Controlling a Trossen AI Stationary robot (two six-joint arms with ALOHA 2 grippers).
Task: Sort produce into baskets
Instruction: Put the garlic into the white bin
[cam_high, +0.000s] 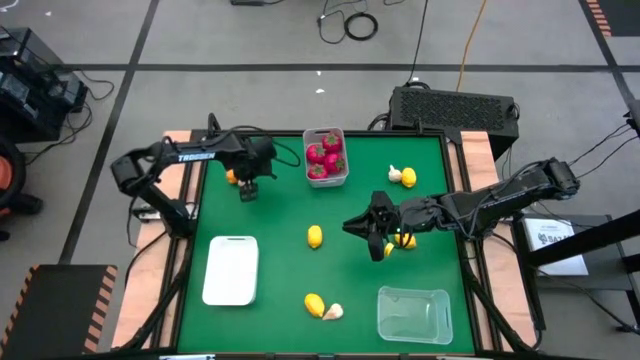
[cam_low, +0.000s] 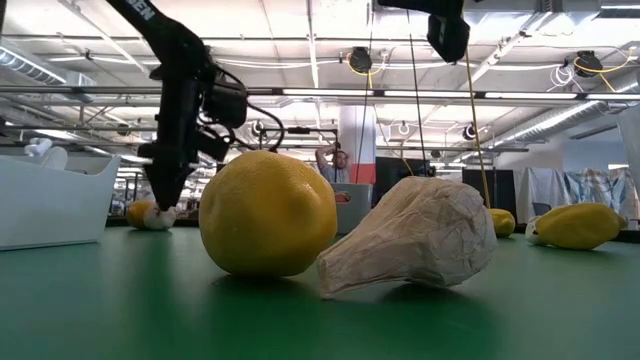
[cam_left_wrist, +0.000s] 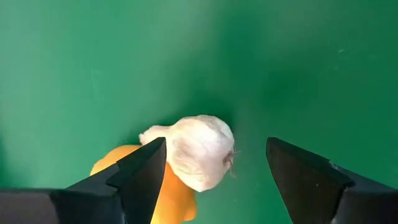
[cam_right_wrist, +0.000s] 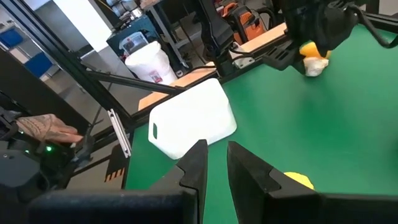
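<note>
My left gripper (cam_high: 247, 187) (cam_left_wrist: 214, 158) is open and points down at a whitish garlic bulb (cam_left_wrist: 198, 151) that lies on the table against an orange-coloured fruit. Its fingers stand on either side of the bulb. My right gripper (cam_high: 376, 238) (cam_right_wrist: 216, 152) is shut to a narrow slit and empty, beside a lemon (cam_high: 405, 240) (cam_right_wrist: 300, 180). The grey-white bin (cam_high: 343, 160) holds red pieces (cam_high: 324, 156). The white tray (cam_high: 231, 269) and the clear tub (cam_high: 413, 313) hold nothing.
More produce lies loose on the green table: a lemon (cam_high: 315, 236) in the middle, a lemon (cam_high: 314, 304) and garlic (cam_high: 333, 312) near the front edge, and a garlic (cam_high: 395, 172) and lemon (cam_high: 408, 178) at the far right. A person's hand (cam_right_wrist: 50, 129) shows beyond the table.
</note>
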